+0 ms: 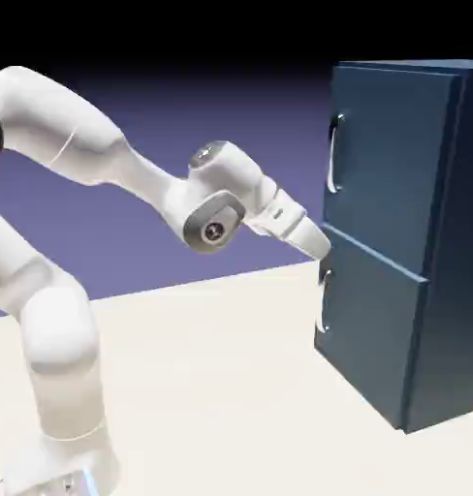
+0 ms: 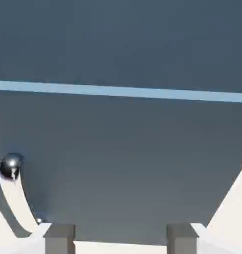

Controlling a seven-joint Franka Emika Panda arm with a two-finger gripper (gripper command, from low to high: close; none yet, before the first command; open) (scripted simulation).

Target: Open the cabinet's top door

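cabinet (image 1: 415, 242): stands on worktop (image 1: 231, 387) at exterior view's right, right side cut off | top door (image 1: 386, 145): upper panel, flush, its handle (image 1: 332, 155) near left edge | lower handle (image 2: 14, 198): partly cut off in hand view | hand (image 1: 323, 247): by the seam between doors, tips hidden; fingers (image 2: 59, 238) spread wide, nothing between them

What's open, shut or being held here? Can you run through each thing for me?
cabinet: upright on the table, both doors closed.
top door: shut, flush with the front; its handle untouched.
lower door: shut; handle untouched.
gripper: open, empty, its tip close to the seam between the two doors, well below the top handle.
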